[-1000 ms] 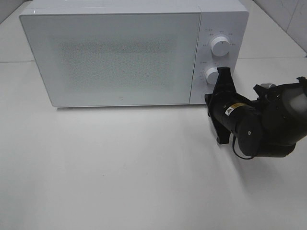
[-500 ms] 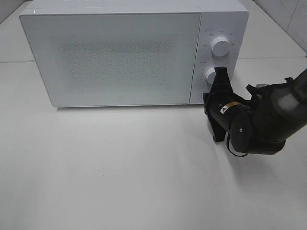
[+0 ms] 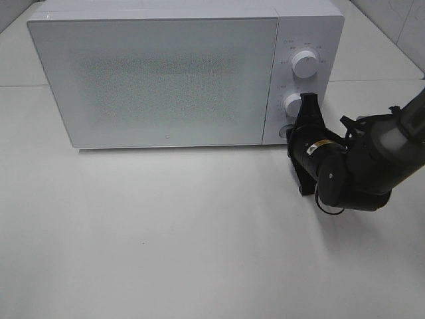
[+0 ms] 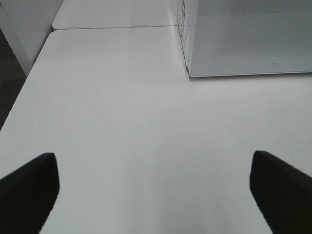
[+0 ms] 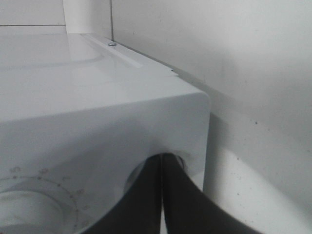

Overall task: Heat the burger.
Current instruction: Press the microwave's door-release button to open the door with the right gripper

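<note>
Burger not visible; white boxy microwave (image 3: 163,73), door closed, at worktop's (image 3: 166,232) far edge; right gripper (image 5: 162,168) clenched, touching its round button (image 3: 283,131); left gripper (image 4: 155,187) released.

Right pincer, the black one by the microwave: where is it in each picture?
Exterior high: the right pincer is at the lower right corner of the microwave, just below the lower knob.
Left wrist: not in it.
Right wrist: the right pincer is at the bottom middle, tips shut at the microwave's front.
Shared landmark: the white microwave shows in all three views.
</note>
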Available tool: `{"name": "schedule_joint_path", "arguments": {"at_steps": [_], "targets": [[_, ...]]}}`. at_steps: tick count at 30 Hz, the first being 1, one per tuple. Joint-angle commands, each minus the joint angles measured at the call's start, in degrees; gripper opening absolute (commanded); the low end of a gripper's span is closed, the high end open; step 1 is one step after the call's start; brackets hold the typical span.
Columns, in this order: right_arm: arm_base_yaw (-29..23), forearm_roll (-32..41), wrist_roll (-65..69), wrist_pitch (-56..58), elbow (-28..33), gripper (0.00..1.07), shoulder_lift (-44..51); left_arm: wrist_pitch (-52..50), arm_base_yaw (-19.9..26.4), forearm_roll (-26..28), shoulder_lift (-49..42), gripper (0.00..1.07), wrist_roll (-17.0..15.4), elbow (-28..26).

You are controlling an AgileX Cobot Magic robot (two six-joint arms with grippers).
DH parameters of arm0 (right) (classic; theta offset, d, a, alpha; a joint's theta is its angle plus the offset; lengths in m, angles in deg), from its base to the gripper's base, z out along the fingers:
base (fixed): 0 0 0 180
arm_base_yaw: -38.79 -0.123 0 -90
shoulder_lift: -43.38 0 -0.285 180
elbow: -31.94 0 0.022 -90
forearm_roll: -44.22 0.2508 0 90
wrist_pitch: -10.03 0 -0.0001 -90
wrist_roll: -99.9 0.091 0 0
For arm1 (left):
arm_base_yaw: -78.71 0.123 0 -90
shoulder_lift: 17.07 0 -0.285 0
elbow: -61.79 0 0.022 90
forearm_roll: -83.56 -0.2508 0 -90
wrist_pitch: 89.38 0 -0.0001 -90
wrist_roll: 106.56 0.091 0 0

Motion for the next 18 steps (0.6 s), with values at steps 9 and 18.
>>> {"name": "schedule_joint_path", "arguments": {"at_steps": [9, 18], "targets": [[1.2, 1.8, -2.2, -11.3, -6.2, 0.00, 0.3, -0.3, 0.1, 0.0, -1.1, 1.01, -0.2, 0.2], [1.2, 3.2, -4.2, -14.0, -9.1, 0.00, 0.3, -0.3, 0.1, 0.0, -1.1, 1.01, -0.2, 0.2]]}}
